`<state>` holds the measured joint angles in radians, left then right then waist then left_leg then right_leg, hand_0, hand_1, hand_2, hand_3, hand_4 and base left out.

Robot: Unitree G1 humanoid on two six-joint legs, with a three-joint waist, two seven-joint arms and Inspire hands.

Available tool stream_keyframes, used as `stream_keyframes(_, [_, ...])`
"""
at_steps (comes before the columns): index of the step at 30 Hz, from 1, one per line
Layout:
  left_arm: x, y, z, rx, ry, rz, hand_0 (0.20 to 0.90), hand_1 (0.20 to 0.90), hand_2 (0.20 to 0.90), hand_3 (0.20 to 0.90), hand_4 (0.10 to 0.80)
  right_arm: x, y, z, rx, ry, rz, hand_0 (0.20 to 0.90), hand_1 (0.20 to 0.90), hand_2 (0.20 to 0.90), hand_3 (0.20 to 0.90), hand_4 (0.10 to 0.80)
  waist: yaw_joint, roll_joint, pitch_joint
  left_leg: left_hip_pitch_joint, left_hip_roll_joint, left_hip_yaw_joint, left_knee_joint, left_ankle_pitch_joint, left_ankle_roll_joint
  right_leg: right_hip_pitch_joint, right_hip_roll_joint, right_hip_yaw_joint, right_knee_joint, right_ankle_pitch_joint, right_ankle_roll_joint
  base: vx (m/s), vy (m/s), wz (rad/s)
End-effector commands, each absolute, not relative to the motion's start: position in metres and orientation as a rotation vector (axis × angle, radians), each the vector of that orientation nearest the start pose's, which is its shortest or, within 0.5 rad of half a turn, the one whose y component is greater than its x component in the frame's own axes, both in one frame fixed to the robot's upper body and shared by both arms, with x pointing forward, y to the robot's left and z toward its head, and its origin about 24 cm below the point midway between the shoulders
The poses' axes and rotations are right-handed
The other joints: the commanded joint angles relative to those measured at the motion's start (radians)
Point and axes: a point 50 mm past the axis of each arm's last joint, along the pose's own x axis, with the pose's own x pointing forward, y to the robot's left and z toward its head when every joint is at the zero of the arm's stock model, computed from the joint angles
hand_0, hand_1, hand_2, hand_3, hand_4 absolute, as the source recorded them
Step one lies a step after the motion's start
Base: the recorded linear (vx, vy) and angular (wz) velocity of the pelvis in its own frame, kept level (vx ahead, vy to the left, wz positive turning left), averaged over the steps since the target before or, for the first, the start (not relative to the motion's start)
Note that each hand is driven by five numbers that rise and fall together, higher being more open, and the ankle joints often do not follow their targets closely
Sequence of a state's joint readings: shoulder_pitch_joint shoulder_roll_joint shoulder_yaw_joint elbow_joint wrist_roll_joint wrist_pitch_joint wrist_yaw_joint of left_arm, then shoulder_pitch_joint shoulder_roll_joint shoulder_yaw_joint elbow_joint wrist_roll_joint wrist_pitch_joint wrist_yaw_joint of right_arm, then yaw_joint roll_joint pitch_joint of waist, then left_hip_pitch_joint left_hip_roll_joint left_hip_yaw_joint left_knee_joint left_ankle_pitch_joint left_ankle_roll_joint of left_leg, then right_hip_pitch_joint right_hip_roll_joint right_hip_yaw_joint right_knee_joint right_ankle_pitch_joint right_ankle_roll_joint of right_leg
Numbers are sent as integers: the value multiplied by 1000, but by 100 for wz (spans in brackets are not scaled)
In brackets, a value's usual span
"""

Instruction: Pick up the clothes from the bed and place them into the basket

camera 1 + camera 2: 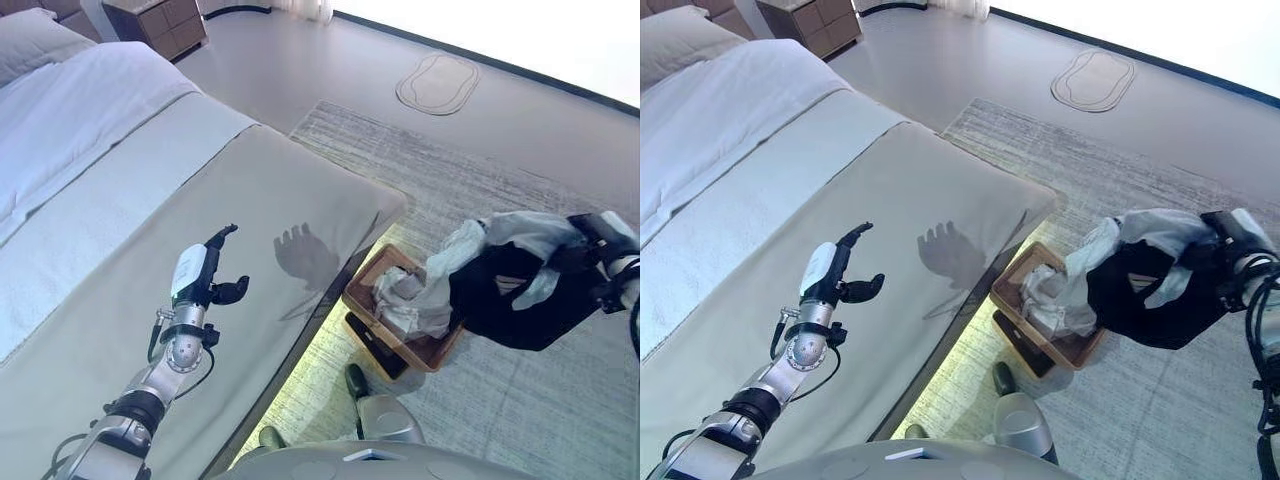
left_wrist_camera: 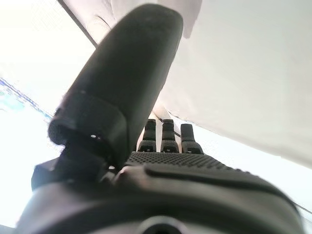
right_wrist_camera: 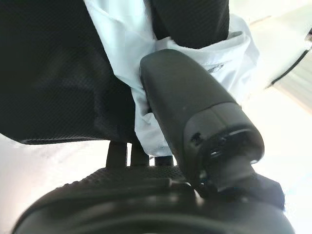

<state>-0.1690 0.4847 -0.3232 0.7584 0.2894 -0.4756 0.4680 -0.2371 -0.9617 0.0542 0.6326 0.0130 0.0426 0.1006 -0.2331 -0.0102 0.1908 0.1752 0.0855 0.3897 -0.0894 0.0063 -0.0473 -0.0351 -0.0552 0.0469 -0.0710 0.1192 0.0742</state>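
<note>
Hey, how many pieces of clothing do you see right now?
2: a black garment and a pale shirt, bunched in the right hand and trailing into the basket beside the bed. More may be hidden.

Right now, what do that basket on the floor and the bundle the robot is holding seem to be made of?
The basket looks like wood or stiff board with a smooth brown finish: flat straight walls, no weave visible. The bundle in the right hand looks like soft cloth, a matte black piece with a thin pale, shirt-like piece: it folds, creases and droops toward the basket. The exact fibre cannot be told.
</note>
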Motion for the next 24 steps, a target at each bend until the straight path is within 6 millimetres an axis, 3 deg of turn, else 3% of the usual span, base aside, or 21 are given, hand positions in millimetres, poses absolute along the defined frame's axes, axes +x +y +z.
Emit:
stream_keyframes(1, [270, 229, 1, 816, -126, 42, 900, 900, 900, 900, 800, 287, -398, 145, -866, 217, -359, 300, 300, 300, 200, 100, 38, -29, -112, -42, 11, -86, 74, -87, 19, -15, -24, -34, 112, -77, 40, 9, -43, 1])
stream_keyframes(9, [272, 219, 0, 819, -133, -16, 900, 900, 900, 900, 800, 294, -395, 108, -829, 346, -365, 300, 300, 300, 200, 100, 72, -2, -100, -46, 7, -103, 71, -85, 18, -12, -32, -53, 97, -71, 39, 3, -49, 3])
stream_keyframes(19, [272, 218, 3, 824, -150, -46, 900, 900, 900, 900, 800, 298, -390, 95, -840, 381, -391, 300, 300, 300, 200, 100, 99, 29, -86, -49, -3, -136, 58, -76, 15, -3, -40, -75, 88, -71, 39, -6, -46, 10])
stream_keyframes(20, [272, 218, 4, 825, -152, -53, 900, 900, 900, 900, 800, 298, -391, 95, -851, 386, -405, 632, 632, 632, 587, 487, 102, 32, -84, -49, -4, -140, 52, -74, 15, -1, -41, -78, 85, -70, 39, -14, -24, 3])
stream_keyframes(21, [272, 218, 4, 825, -152, -53, 900, 900, 900, 900, 800, 298, -391, 95, -852, 385, -407, 822, 822, 822, 809, 709, 102, 32, -84, -49, -4, -141, 52, -74, 15, -1, -41, -78, 84, -70, 39, -14, -20, 5])
stream_keyframes(22, [272, 218, 4, 827, -153, -54, 900, 900, 900, 900, 800, 298, -392, 95, -860, 383, -416, 900, 900, 900, 900, 800, 103, 34, -84, -49, -5, -142, 49, -73, 15, 0, -41, -78, 82, -69, 40, -12, -13, 14])
stream_keyframes(24, [272, 218, 3, 828, -153, -56, 900, 900, 900, 900, 800, 299, -392, 96, -869, 375, -427, 900, 900, 900, 900, 800, 105, 36, -83, -49, -5, -145, 44, -70, 15, 1, -42, -81, 79, -68, 41, -16, -10, 16])
